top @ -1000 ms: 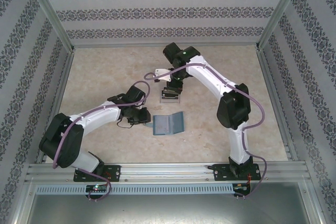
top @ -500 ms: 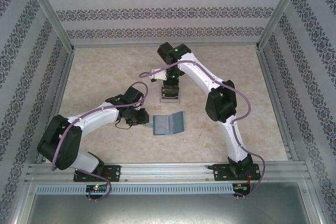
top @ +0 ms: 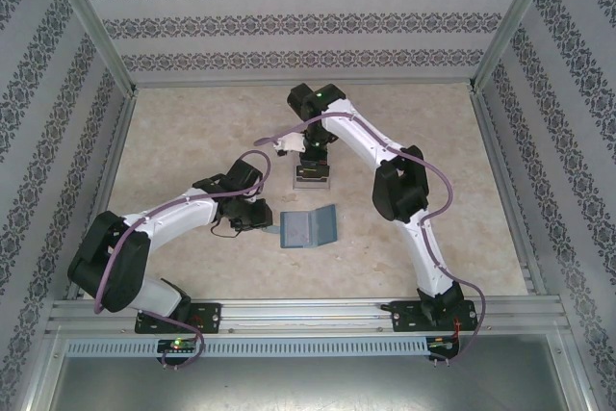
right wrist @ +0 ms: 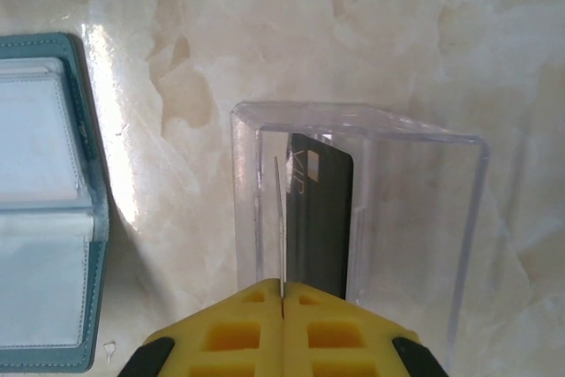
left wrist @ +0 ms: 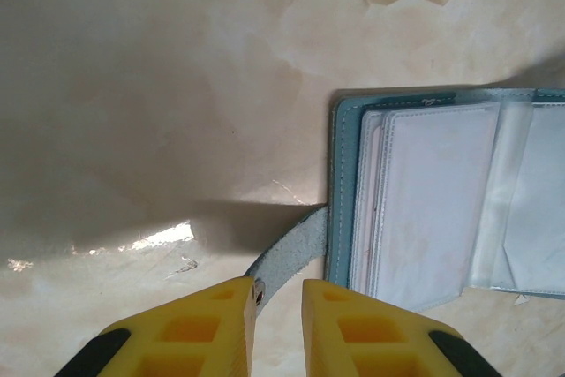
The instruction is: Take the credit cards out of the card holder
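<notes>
The teal card holder [top: 308,227] lies open on the table, its pale inner panels [left wrist: 433,200] facing up. Its side tab [left wrist: 291,249] arches up off the table between the yellow fingers of my left gripper [left wrist: 279,284], which is partly open. My right gripper [right wrist: 283,287] is shut on a thin dark credit card [right wrist: 281,218], seen edge-on and upright. It hangs over a clear square tray [right wrist: 353,116] in which a dark credit card [right wrist: 322,218] leans on its edge. From above, the right gripper [top: 313,161] sits just behind the holder, and the left gripper [top: 258,218] is at the holder's left edge.
The clear tray [top: 312,180] stands just beyond the holder, mid-table. Patterned walls and metal rails enclose the marbled table [top: 192,141] on three sides. The right arm's elbow [top: 397,190] bends above the table to the right of the holder.
The right arm has folded inward, its elbow moving left, and its gripper has shifted slightly over the clear tray with the card. The left arm and holder stay still.
</notes>
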You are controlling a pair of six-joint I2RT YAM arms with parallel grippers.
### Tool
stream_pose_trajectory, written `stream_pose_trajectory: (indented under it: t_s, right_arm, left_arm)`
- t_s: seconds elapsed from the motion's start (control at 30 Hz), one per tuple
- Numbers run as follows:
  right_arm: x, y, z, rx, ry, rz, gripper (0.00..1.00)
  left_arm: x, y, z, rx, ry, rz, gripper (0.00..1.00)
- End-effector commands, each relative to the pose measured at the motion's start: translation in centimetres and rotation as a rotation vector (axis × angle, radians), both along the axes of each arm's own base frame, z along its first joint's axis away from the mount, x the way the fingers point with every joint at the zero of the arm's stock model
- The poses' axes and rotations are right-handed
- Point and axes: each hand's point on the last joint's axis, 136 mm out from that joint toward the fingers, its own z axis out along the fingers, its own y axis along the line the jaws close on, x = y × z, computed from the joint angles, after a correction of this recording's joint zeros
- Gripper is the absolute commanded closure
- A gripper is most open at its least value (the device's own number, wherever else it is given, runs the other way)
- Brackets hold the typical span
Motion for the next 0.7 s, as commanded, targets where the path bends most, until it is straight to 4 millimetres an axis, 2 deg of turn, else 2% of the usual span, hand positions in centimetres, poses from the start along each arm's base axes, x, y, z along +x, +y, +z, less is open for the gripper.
stream_pose_trajectory:
  t_s: [0.0,0.2,0.53,0.57,0.67]
  right_arm:
    - [-1.5,0.5,-0.3,0.012,0.067,0.047,1.0]
    - [-2.1,0.6,-0.6,0.017,0.095,0.057,1.0]
    - [-1.6,1.5,-2.1,0.029,0.097,0.056,1.0]
    - [-1.5,1.6,-2.2,0.03,0.093,0.057,0.99]
    - [-1.0,1.8,-2.2,0.031,0.073,0.051,0.88]
  left_arm:
    - [-0.1,0.4,0.2,-0.004,0.003,0.015,0.78]
    - [0.1,0.3,0.3,-0.01,0.006,0.013,0.78]
    - [0.2,0.2,0.4,-0.012,0.006,0.011,0.78]
    - [0.2,0.1,0.5,-0.013,0.005,0.011,0.79]
    - [0.2,0.2,0.6,-0.01,0.004,0.01,0.78]
